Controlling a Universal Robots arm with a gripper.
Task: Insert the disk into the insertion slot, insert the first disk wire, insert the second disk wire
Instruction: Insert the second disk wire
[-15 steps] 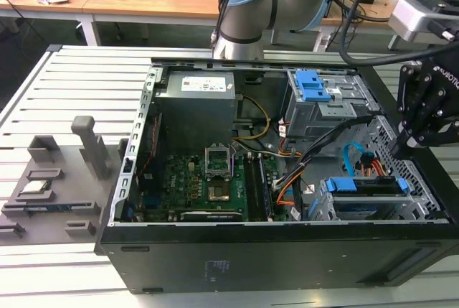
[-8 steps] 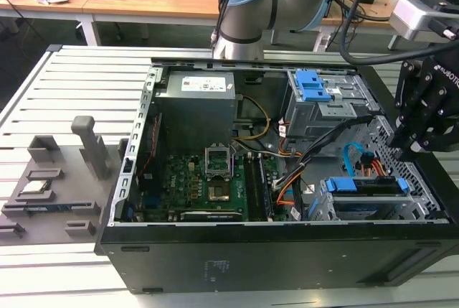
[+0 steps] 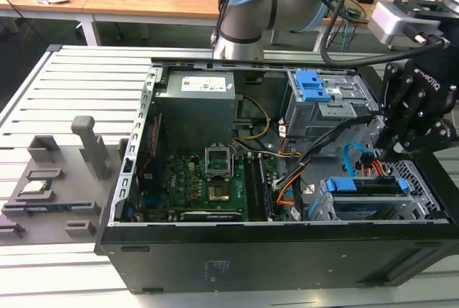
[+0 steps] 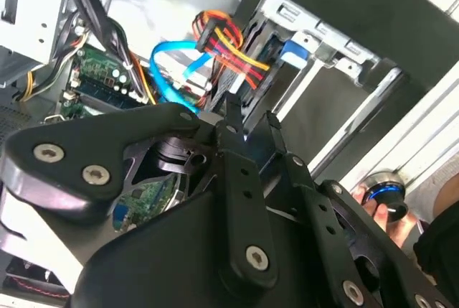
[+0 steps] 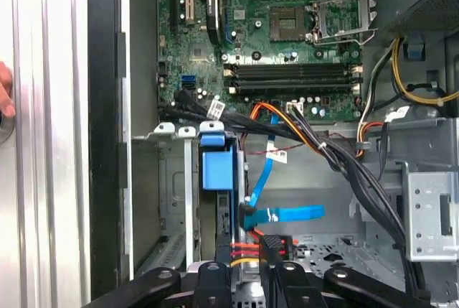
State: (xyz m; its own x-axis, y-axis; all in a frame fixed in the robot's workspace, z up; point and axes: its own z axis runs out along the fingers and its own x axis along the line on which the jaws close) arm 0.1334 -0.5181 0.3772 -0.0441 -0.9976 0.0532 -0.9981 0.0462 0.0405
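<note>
On the slatted desk (image 3: pixel 72 71), toward its edge at the exterior view's right, inside the open computer case (image 3: pixel 215 265): already seated in the insertion slot (image 3: pixel 330 207), the disk (image 5: pixel 217 171). Just beside it, open and not yet holding the red-and-yellow disk wire (image 4: pixel 237 53), the pincer (image 5: pixel 247 266). Risks: meeting the socket tilted and jamming the plug; snagging the loose blue cable (image 5: pixel 294 214) nearby.
</note>
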